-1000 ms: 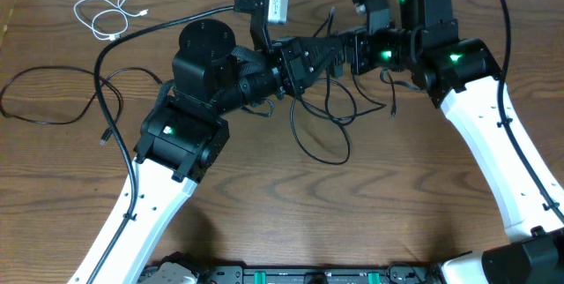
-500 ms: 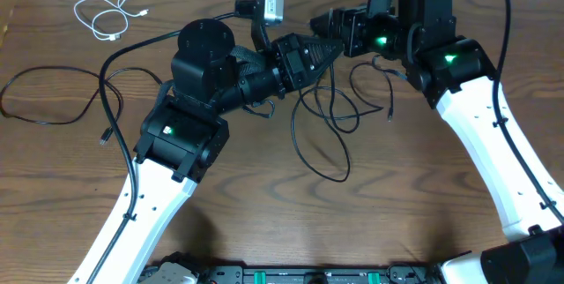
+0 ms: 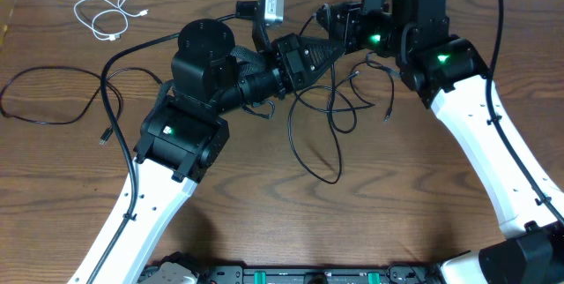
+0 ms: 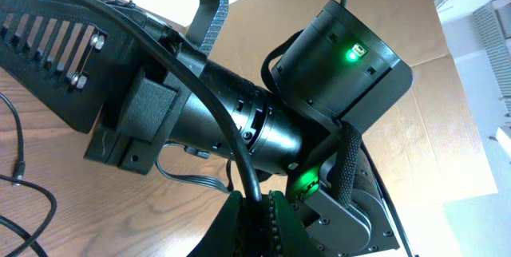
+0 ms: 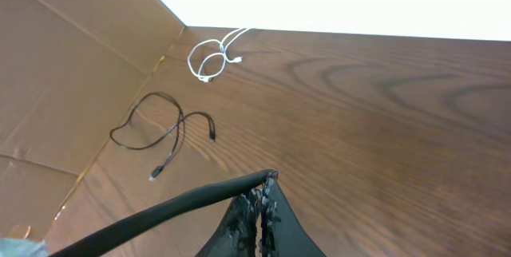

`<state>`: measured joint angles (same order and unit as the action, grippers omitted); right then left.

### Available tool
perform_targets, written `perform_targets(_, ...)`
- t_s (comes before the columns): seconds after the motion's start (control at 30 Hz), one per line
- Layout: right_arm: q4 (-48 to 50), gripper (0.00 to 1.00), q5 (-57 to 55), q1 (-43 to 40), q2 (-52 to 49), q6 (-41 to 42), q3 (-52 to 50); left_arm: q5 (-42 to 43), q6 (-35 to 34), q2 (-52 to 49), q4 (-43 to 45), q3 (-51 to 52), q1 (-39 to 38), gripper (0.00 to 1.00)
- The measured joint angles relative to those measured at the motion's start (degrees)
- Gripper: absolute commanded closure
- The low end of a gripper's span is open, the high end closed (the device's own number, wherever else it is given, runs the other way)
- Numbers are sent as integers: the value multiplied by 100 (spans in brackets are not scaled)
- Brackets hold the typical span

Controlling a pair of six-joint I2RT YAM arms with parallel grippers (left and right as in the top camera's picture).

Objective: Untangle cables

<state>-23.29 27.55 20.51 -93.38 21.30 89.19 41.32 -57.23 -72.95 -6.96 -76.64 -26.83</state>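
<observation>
Item 1, L gripper (image 3: 338, 48): sitting upper ctr of the overhead frame, tip pointing right. Its jaws are clenching a strand of the blk tangle (image 3: 337, 143). In the L wrist view that strand is running up from between the pressed fingers (image 4: 230, 229), and the grip point is being cut off by the bottom edge. Item 2, R gripper (image 3: 329, 15): reaching in from the right, just above the L one in the frame; whether the two are touching can't be told, as it's blk on blk. Its jaws are clamped together. In the R wrist view a blk strand is meeting the fingertips and running out past the lower left edge, so it looks pinched there; the far end is cut off. Item 3, blk tangle: hanging and looping from both grippers down onto the table (image 3: 264, 213) at ctr frame. One plug end (image 3: 386, 118) is dangling at the tangle's right side. The crossings near the grippers are being hidden by the arms. The L wrist view is showing thin bits of strand at its left edge, w/ the R arm filling most of that frame. Item 4, wht cable (image 3: 107, 12): lying coiled at upper left, well apart from the tangle. Item 5, loose blk cable (image 5: 180, 120): lying at the left edge, separate from the tangle, its tip too small to make out.
</observation>
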Motion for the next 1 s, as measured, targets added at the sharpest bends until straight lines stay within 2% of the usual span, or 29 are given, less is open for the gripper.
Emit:
perform_targets(0.07,-15,47,-28,-24,0,-50,0,20,-59,2,0,0,0,93)
perform_targets(0.13,-70,32,-61,-44,0,-79,0,39,-142,11,50,0,0,93)
perform_targets(0.2,-127,24,-76,-46,0,-101,0,39,-173,28,131,0,0,93)
perform_targets(0.57,-9,24,-55,188,0,-400,0,39,-492,74,247,0,0,93)
perform_targets(0.63,92,28,-55,247,0,-422,0,39,-542,74,247,0,0,93)
perform_targets(0.73,192,51,-72,350,0,-439,0,39,-599,74,249,0,0,93)
perform_targets(0.83,219,65,-208,446,0,-498,0,39,-612,74,247,0,0,93)
perform_targets(0.9,260,85,-315,481,0,-514,0,39,-627,74,247,0,0,93)
perform_targets(0.97,345,99,-398,487,0,-520,0,42,-649,74,249,0,0,93)
perform_targets(1.0,385,99,-420,485,0,-518,0,44,-667,74,249,0,0,93)
